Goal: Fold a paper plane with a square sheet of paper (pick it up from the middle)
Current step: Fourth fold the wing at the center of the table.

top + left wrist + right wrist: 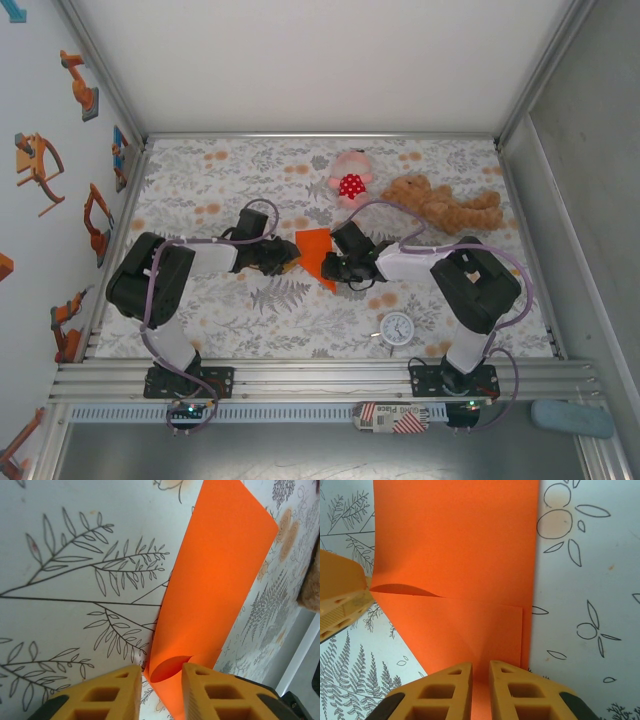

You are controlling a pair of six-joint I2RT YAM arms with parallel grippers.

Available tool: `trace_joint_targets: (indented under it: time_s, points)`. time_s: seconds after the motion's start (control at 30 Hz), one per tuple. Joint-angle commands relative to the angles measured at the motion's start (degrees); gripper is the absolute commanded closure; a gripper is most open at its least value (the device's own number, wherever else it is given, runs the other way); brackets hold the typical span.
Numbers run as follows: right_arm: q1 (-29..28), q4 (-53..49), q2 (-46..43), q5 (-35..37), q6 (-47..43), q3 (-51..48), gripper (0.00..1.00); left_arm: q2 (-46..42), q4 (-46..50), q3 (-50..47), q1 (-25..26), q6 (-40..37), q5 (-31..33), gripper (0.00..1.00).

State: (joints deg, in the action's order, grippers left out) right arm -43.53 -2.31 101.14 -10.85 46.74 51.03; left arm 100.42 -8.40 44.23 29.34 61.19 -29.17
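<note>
mid-fold: orange sheet (314,252) lies partly doubled over at mid-table (210,320), between the two grippers. right gripper (481,677) is slightly open around the sheet's near edge; left gripper (162,674) has jaws apart, straddling the rounded, uncreased fold loop. next move, as i judge it: pinch that loop flat into a crease without shifting the layers.

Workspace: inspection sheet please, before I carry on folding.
Surface: floral-print table.
Job's things: orange paper, partly folded, mid-table.
Clutter: pink plush and teddy at the back; clock front right.
Grippers: left pincer astride the paper's curled fold, grip unclear; right pincer slightly open around its edge.
Cables: purple cables looped along both arms.
Surroundings: white walls, robot stickers left; metal rail in front.
</note>
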Motion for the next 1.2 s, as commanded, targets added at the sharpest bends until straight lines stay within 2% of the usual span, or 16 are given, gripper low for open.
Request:
trace_joint_targets:
  time_s: [0.0,0.5,0.8,1.17]
  points:
    - [0.5,-1.4,1.9,1.4,0.7,0.7,0.84,1.0,-1.1,1.7,0.4,0.4,-1.7,0.75]
    - [0.9,-1.5,2.0,1.4,0.7,0.6,0.84,2.9,-9.4,1.7,0.3,-0.2,-7.6,0.75]
    - [1.2,-1.6,1.7,0.9,0.5,0.1,0.85,5.1,-11.0,2.4,0.1,-1.6,-9.2,0.75]
    - [1.6,-1.4,-0.2,0.4,-0.7,0.7,0.83,5.0,-11.4,2.0,0.0,-3.5,-10.4,0.83]
